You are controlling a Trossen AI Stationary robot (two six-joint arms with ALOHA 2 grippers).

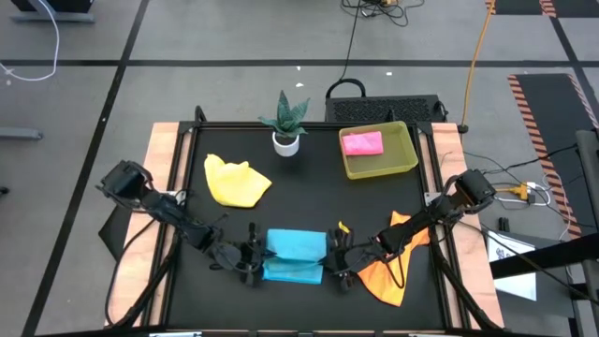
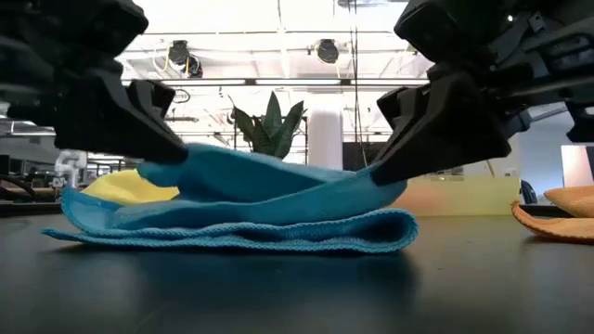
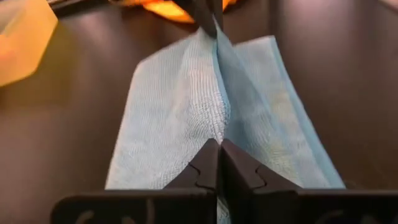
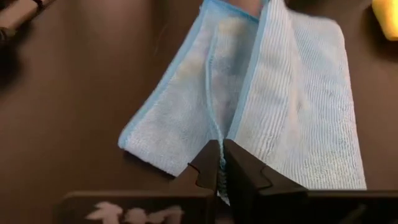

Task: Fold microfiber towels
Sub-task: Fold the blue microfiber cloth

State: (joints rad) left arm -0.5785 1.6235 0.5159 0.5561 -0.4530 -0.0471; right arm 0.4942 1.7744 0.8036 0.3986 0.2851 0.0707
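Observation:
The light blue towel (image 1: 295, 255) lies near the table's front middle, its lower layers flat on the table (image 2: 241, 237). My left gripper (image 1: 255, 260) is shut on its left end, and my right gripper (image 1: 335, 262) is shut on its right end. Between them the top of the towel stands up as a ridge (image 3: 217, 81). The yellow towel (image 1: 236, 181) lies at the far left. The pink towel (image 1: 363, 142) sits in the tray (image 1: 404, 159). The orange towel (image 1: 393, 271) lies under my right arm. My left gripper pinches the blue towel's raised upper layer at its left end (image 3: 217, 132) between its two fingers, slanting down from the table's left. That end is held a little above the table (image 2: 186, 162), and the rest lies below. My right gripper pinches the upper layer at the towel's right end (image 4: 216, 134), beside a hemmed edge, slanting down from the table's right. The held end is raised (image 2: 376, 181) above the folded layers on the table, and the cloth runs as a ridge to the other gripper.
A potted plant (image 1: 285, 122) stands at the far middle, between the yellow towel and the tray. The orange towel reaches close to the table's right edge (image 2: 557, 218). Bare dark table lies in front of the blue towel.

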